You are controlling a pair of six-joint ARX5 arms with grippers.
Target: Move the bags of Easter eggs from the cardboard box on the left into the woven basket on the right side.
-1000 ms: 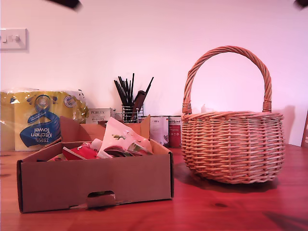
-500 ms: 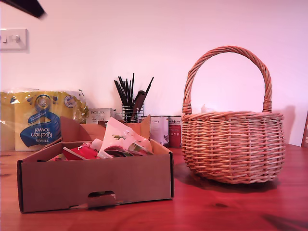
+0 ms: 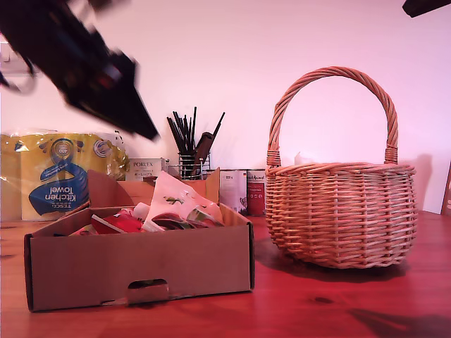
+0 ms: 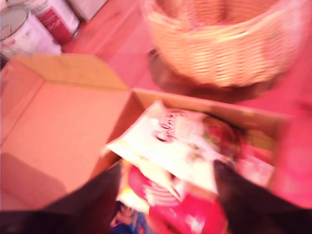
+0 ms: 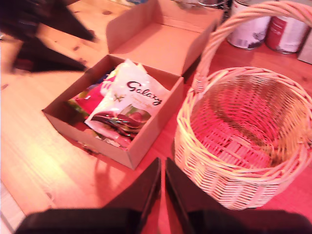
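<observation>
Motion first: in the exterior view an arm (image 3: 91, 74) has swept in at upper left, blurred, above the box (image 3: 141, 264); half a second ago only a dark corner showed there. You are starting the first pick, I judge, since the basket (image 3: 340, 211) on the right holds no bags. The bags (image 3: 173, 208) are all in the box. The red wooden bench (image 3: 317, 310) backs onto a plain wall with a towel pack (image 3: 60, 176) and brush pot (image 3: 189, 165).

First wrist view: my first gripper (image 4: 168, 195) is wide open and empty over the white Galaxy bag (image 4: 175, 144).

Second wrist view: my second gripper (image 5: 162, 187) has its jaws pressed together on nothing, near the basket's empty interior.
</observation>
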